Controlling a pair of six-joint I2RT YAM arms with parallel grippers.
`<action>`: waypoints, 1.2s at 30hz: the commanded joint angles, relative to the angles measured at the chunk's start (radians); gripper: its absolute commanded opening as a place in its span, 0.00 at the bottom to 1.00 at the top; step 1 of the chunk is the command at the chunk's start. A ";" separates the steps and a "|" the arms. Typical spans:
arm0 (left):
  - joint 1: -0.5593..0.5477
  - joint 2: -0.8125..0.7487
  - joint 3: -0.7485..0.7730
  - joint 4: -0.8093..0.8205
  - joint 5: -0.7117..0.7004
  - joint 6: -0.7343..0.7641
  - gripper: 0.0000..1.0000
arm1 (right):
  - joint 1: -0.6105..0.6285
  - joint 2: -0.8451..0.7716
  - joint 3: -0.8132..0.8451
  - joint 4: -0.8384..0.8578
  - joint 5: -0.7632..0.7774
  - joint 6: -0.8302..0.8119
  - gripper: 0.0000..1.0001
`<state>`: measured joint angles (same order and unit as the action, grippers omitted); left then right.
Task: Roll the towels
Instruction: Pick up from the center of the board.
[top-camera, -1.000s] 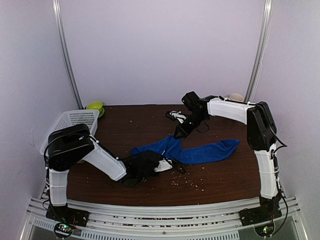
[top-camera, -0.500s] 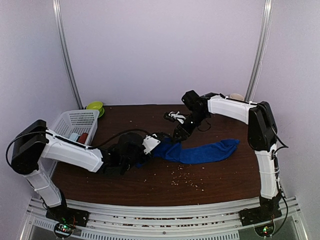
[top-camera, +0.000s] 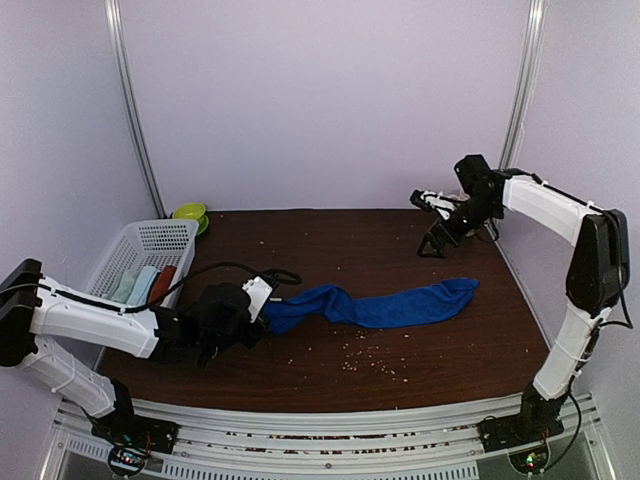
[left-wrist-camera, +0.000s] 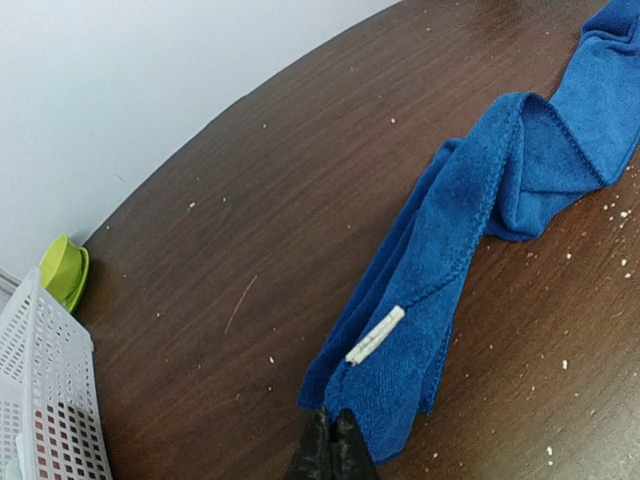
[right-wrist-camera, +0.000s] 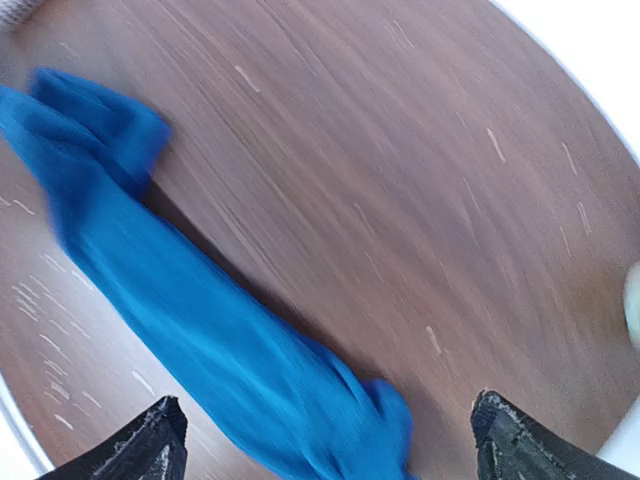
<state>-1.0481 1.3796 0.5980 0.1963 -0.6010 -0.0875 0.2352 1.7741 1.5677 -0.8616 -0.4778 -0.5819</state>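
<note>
Blue terry cloth is looking soft, light and floppy: the blue towel (top-camera: 380, 305) is lying as a long twisted rope across the middle of the table (top-camera: 300, 250), running from the left gripper toward the right side, with one stretch doubling over on itself. The left gripper (left-wrist-camera: 333, 450) is pinching its fingers together on the towel's left end, just beside a small white label (left-wrist-camera: 376, 334). The right gripper (top-camera: 436, 243) is hanging with its fingers spread wide and holding nothing, above the far right of the table, well apart from the cloth. Cloth like this is likely sagging and creasing wherever it is lifted, so I am judging that corners and hems are offering the best hold, and that it is needing to be spread flat before rolling. A mint towel (top-camera: 133, 286) is apparently lying inside the white basket (top-camera: 150, 238) at the left edge, beside something red. The dark wood-grain surface is looking smooth enough for sliding, though pale crumbs (top-camera: 370, 365) are littering the near half and may be catching in the pile. Pale lilac walls (top-camera: 330, 100) are closing in around the table, and a green bowl (top-camera: 190, 212) is sitting in the far left corner.
</note>
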 joint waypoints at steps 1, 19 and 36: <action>0.005 -0.027 -0.026 -0.025 -0.016 -0.081 0.00 | -0.068 -0.112 -0.241 0.142 0.206 -0.100 1.00; 0.056 -0.105 -0.120 0.009 -0.006 -0.138 0.00 | -0.450 0.089 -0.281 -0.043 -0.041 -0.158 0.80; 0.055 -0.058 -0.107 0.026 0.003 -0.132 0.00 | -0.423 0.286 -0.175 -0.067 -0.184 -0.112 0.57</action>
<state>-0.9966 1.3041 0.4824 0.1726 -0.6056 -0.2115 -0.2131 2.0167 1.3785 -0.9035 -0.6231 -0.7025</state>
